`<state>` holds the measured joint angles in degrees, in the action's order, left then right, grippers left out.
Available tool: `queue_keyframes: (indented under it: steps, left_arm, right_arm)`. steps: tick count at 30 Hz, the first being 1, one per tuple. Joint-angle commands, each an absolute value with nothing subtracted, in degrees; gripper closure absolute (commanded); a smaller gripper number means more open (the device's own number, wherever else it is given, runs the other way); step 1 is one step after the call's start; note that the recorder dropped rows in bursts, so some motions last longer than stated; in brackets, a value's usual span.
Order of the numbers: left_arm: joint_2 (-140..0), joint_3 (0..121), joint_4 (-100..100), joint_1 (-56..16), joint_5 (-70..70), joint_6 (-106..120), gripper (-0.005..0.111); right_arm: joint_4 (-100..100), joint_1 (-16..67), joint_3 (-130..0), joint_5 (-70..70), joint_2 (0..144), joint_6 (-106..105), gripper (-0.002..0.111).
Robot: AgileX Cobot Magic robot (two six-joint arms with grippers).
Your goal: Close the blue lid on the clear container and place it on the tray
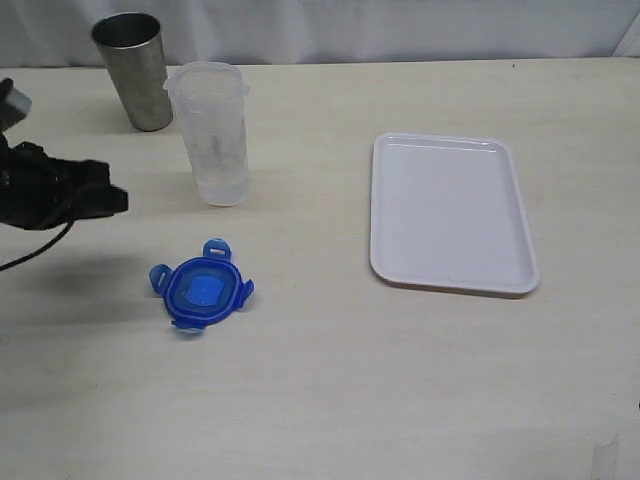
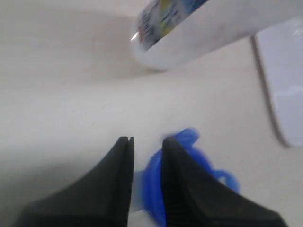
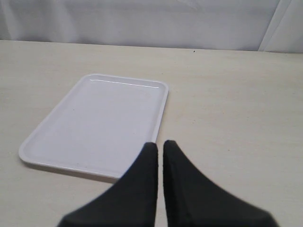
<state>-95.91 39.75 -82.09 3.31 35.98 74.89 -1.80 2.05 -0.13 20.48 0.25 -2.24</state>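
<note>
The blue lid [image 1: 200, 292] lies flat on the table, left of centre. Behind it the clear container [image 1: 213, 130] stands upright with its mouth uncovered. The white tray [image 1: 450, 210] lies to the right with nothing on it. My left gripper [image 1: 112, 198] hovers at the left edge, apart from the lid and the container. In the left wrist view its jaws [image 2: 146, 139] stand a narrow gap apart with nothing between them; the lid [image 2: 152, 182] is blurred beyond them and the container [image 2: 189, 33] farther on. My right gripper [image 3: 160, 144] is shut and empty, near the tray [image 3: 99, 123].
A grey metal cup [image 1: 135, 70] stands at the back left, close beside the clear container. A white backdrop runs along the table's far edge. The tray's edge [image 2: 284, 85] shows at the side of the left wrist view.
</note>
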Motion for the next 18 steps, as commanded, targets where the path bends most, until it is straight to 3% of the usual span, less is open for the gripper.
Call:
queue_keyframes:
  steps: [1,4,7,8,12,18]
  left_arm:
    - [-95.55,44.33,-45.52,-2.15,27.19,46.28,0.086]
    - [-95.55,48.28,-15.25,-8.51,27.37,21.65,0.084]
    - [-95.55,48.81,-6.87,-10.1,28.11,11.07,0.055]
    - [-95.55,48.81,-9.17,-10.1,29.19,12.59,0.051]
    - [-95.55,48.81,-34.07,-10.1,37.13,42.07,0.065]
    - [-95.55,44.78,-41.89,-10.1,32.11,52.15,0.065]
  right_arm:
    - [-1.7,2.15,0.0,19.86,0.0,-2.14,0.104]
    - [-1.7,2.15,0.0,19.86,0.0,-2.14,0.104]
    - [-1.7,2.15,0.0,19.86,0.0,-2.14,0.104]
    - [-1.7,2.15,0.0,19.86,0.0,-2.14,0.104]
    - [-1.7,2.15,0.0,19.86,0.0,-2.14,0.104]
    - [-1.7,2.15,0.0,19.86,0.0,-2.14,0.104]
